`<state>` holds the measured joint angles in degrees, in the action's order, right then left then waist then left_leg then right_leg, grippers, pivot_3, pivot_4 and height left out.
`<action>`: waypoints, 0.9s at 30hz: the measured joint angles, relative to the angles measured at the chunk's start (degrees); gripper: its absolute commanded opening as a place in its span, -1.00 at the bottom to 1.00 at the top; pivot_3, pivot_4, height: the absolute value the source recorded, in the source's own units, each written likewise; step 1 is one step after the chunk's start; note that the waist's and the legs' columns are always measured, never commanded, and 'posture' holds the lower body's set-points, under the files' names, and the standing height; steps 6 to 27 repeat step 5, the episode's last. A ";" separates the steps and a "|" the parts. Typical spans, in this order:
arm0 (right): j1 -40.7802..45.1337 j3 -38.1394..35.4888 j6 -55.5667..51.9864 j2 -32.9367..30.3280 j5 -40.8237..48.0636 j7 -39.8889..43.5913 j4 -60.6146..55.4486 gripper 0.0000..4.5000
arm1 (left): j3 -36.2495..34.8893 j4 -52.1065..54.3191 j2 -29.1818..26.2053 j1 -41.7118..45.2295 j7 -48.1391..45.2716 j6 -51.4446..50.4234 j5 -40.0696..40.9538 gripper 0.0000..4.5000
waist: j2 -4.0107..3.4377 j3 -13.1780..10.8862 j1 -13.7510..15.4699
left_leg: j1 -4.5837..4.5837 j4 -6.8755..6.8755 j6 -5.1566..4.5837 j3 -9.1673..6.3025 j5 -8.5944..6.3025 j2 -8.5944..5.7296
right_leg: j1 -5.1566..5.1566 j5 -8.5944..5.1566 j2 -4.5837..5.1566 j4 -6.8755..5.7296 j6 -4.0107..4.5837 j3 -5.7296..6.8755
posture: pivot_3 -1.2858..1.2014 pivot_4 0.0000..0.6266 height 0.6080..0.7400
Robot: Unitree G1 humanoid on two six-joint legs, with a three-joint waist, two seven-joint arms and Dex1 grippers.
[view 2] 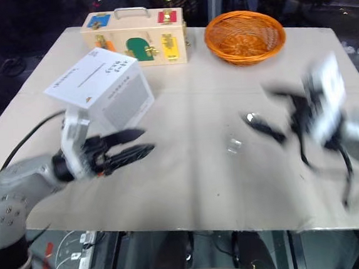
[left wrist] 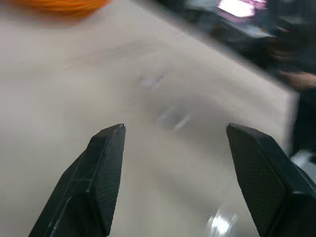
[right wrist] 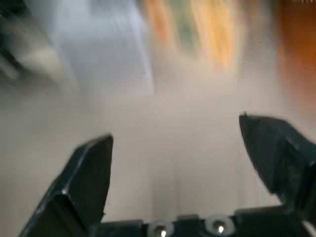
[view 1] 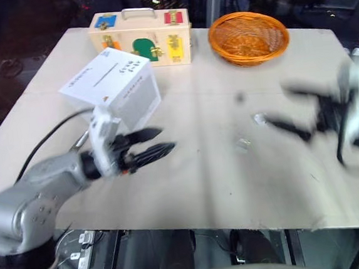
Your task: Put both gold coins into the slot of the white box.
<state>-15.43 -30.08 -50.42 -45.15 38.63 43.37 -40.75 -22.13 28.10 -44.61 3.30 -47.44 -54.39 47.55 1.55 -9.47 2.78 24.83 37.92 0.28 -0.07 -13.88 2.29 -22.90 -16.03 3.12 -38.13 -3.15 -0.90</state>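
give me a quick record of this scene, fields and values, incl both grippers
white box: table's rear left, slot on top
wooden case: behind the box
basket: orange, rear right
small shiny bits: two on the table, centre-right, too blurred to identify
left gripper: open, empty, just in front of the box
right gripper: open, empty

A pale table [view 1: 189,171] is carrying everything here. The white box [view 1: 114,87] is sitting near its left side, a wooden case [view 1: 141,37] is standing at the far edge, and an orange basket [view 1: 248,37] is resting beside it. Two small shiny bits [view 1: 250,133] are lying mid-table, too blurred to identify.
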 measured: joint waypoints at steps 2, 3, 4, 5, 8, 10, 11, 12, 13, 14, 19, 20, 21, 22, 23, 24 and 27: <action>-7.14 -5.59 6.73 0.30 -4.42 4.80 -1.59 1.00 | 1.74 -0.12 -0.13 -0.92 -1.31 3.35 -2.45 0.46 | -0.68 0.11 -0.82 | -0.16 0.14 -0.13 0.20 -0.05 -0.17 | -0.03 0.10 0.00 -0.17 -0.18 -0.56 | 0.03 -0.52 0.79; -9.58 -8.43 11.14 0.30 -6.06 6.49 -3.50 1.00 | 2.62 0.83 -0.08 -0.38 -1.93 5.33 -2.60 0.46 | -0.67 0.14 -1.49 | -0.44 0.21 -0.35 0.25 -0.18 -0.09 | 0.29 0.09 -0.15 -0.14 -0.18 -0.55 | 0.03 -0.52 0.79; -11.55 -9.72 14.59 0.57 -7.34 7.84 -4.52 1.00 | 3.32 1.12 0.07 -0.09 -2.35 6.55 -2.84 0.46 | -0.55 0.13 -2.10 | -0.88 0.19 -0.35 0.33 -0.18 -0.01 | 0.73 0.09 -0.24 -0.11 -0.16 -0.47 | 0.03 -0.52 0.79; -13.59 -10.22 17.15 1.38 -8.33 8.91 -4.79 1.00 | 4.21 1.14 0.31 -0.11 -2.38 7.37 -3.19 0.46 | -0.51 0.11 -2.45 | -1.39 0.17 -0.35 0.30 -0.19 0.16 | 1.27 -0.12 -0.36 0.02 -0.06 -0.40 | 0.03 -0.52 0.79; -13.59 -10.22 17.15 1.38 -8.33 8.91 -4.79 1.00 | 4.21 1.14 0.31 -0.11 -2.38 7.37 -3.19 0.46 | -0.51 0.11 -2.45 | -1.39 0.17 -0.35 0.30 -0.19 0.16 | 1.27 -0.12 -0.36 0.02 -0.06 -0.40 | 0.03 -0.52 0.79; -13.59 -10.22 17.15 1.38 -8.33 8.91 -4.79 1.00 | 4.21 1.14 0.31 -0.11 -2.38 7.37 -3.19 0.46 | -0.51 0.11 -2.45 | -1.39 0.17 -0.35 0.30 -0.19 0.16 | 1.27 -0.12 -0.36 0.02 -0.06 -0.40 | 0.03 -0.52 0.79; -13.59 -10.22 17.15 1.38 -8.33 8.91 -4.79 1.00 | 4.21 1.14 0.31 -0.11 -2.38 7.37 -3.19 0.46 | -0.51 0.11 -2.45 | -1.39 0.17 -0.35 0.30 -0.19 0.16 | 1.27 -0.12 -0.36 0.02 -0.06 -0.40 | 0.03 -0.52 0.79; -13.59 -10.22 17.15 1.38 -8.33 8.91 -4.79 1.00 | 4.21 1.14 0.31 -0.11 -2.38 7.37 -3.19 0.46 | -0.51 0.11 -2.45 | -1.39 0.17 -0.35 0.30 -0.19 0.16 | 1.27 -0.12 -0.36 0.02 -0.06 -0.40 | 0.03 -0.52 0.79; -13.59 -10.22 17.15 1.38 -8.33 8.91 -4.79 1.00 | 4.21 1.14 0.31 -0.11 -2.38 7.37 -3.19 0.46 | -0.51 0.11 -2.45 | -1.39 0.17 -0.35 0.30 -0.19 0.16 | 1.27 -0.12 -0.36 0.02 -0.06 -0.40 | 0.03 -0.52 0.79; -13.59 -10.22 17.15 1.38 -8.33 8.91 -4.79 1.00 | 4.21 1.14 0.31 -0.11 -2.38 7.37 -3.19 0.46 | -0.51 0.11 -2.45 | -1.39 0.17 -0.35 0.30 -0.19 0.16 | 1.27 -0.12 -0.36 0.02 -0.06 -0.40 | 0.03 -0.52 0.79; -13.59 -10.22 17.15 1.38 -8.33 8.91 -4.79 1.00 | 4.21 1.14 0.31 -0.11 -2.38 7.37 -3.19 0.46 | -0.51 0.11 -2.45 | -1.39 0.17 -0.35 0.30 -0.19 0.16 | 1.27 -0.12 -0.36 0.02 -0.06 -0.40 | 0.03 -0.52 0.79; -13.59 -10.22 17.15 1.38 -8.33 8.91 -4.79 1.00 | 4.21 1.14 0.31 -0.11 -2.38 7.37 -3.19 0.46 | -0.51 0.11 -2.45 | -1.39 0.17 -0.35 0.30 -0.19 0.16 | 1.27 -0.12 -0.36 0.02 -0.06 -0.40 | 0.03 -0.52 0.79; -13.59 -10.22 17.15 1.38 -8.33 8.91 -4.79 1.00 | 4.21 1.14 0.31 -0.11 -2.38 7.37 -3.19 0.46 | -0.51 0.11 -2.45 | -1.39 0.17 -0.35 0.30 -0.19 0.16 | 1.27 -0.12 -0.36 0.02 -0.06 -0.40 | 0.03 -0.52 0.79; -13.59 -10.22 17.15 1.38 -8.33 8.91 -4.79 1.00 | 4.21 1.14 0.31 -0.11 -2.38 7.37 -3.19 0.46 | -0.51 0.11 -2.45 | -1.39 0.17 -0.35 0.30 -0.19 0.16 | 1.27 -0.12 -0.36 0.02 -0.06 -0.40 | 0.03 -0.52 0.79; -13.59 -10.22 17.15 1.38 -8.33 8.91 -4.79 1.00 | 4.21 1.14 0.31 -0.11 -2.38 7.37 -3.19 0.46 | -0.51 0.11 -2.45 | -1.39 0.17 -0.35 0.30 -0.19 0.16 | 1.27 -0.12 -0.36 0.02 -0.06 -0.40 | 0.03 -0.52 0.79; -13.59 -10.22 17.15 1.38 -8.33 8.91 -4.79 1.00 | 4.21 1.14 0.31 -0.11 -2.38 7.37 -3.19 0.46 | -0.51 0.11 -2.45 | -1.39 0.17 -0.35 0.30 -0.19 0.16 | 1.27 -0.12 -0.36 0.02 -0.06 -0.40 | 0.03 -0.52 0.79; -13.59 -10.22 17.15 1.38 -8.33 8.91 -4.79 1.00 | 4.21 1.14 0.31 -0.11 -2.38 7.37 -3.19 0.46 | -0.51 0.11 -2.45 | -1.39 0.17 -0.35 0.30 -0.19 0.16 | 1.27 -0.12 -0.36 0.02 -0.06 -0.40 | 0.03 -0.52 0.79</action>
